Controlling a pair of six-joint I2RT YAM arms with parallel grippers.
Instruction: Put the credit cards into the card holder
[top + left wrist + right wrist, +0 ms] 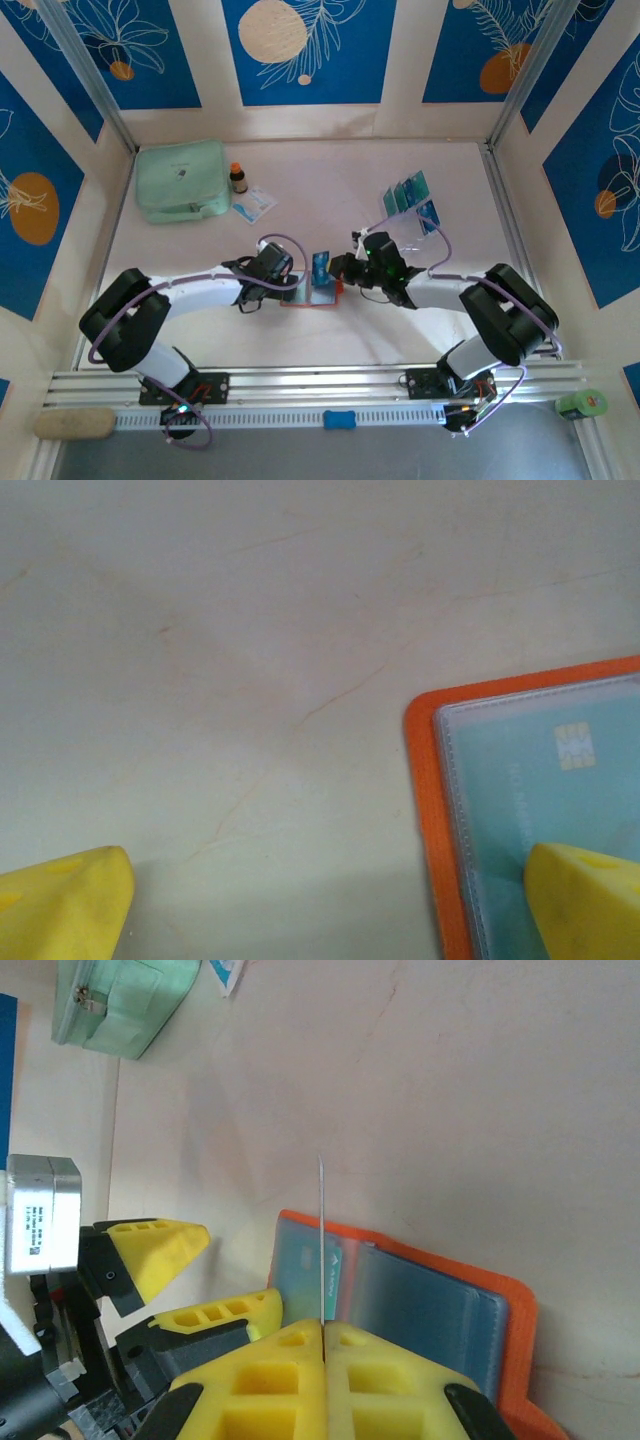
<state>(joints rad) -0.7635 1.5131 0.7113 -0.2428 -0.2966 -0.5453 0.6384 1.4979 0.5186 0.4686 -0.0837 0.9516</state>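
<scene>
Progress, by my reckoning, is partway. Nearest me, the card holder point(312, 293) lies open and flat on the bench point(400, 330) between my two arms, its orange-red rim showing around the clear pockets. One teal card point(540, 780) with a chip is already seated under a clear sleeve, so that much looks done.

My left gripper point(325, 885) is spread as wide as it goes and holds nothing. One of its fingers point(585, 900) sits over the filled sleeve and the other over bare bench beside it. I cannot tell whether it presses down.

My right gripper point(322, 1332) is clamped tight on a second card point(322, 1240), held upright and edge-on over the holder. It is not in a pocket yet. It needs tipping and sliding into a free sleeve, which I expect to be fiddly with so thin an opening.

Farther off, to the far right, the other cards point(405, 195) sit fanned together, well apart from the holder. All of those are left to fetch. At the far left lie a green pouch point(180, 180), a small bottle point(238, 178) and a white-and-blue packet point(254, 205), which play no part.
</scene>
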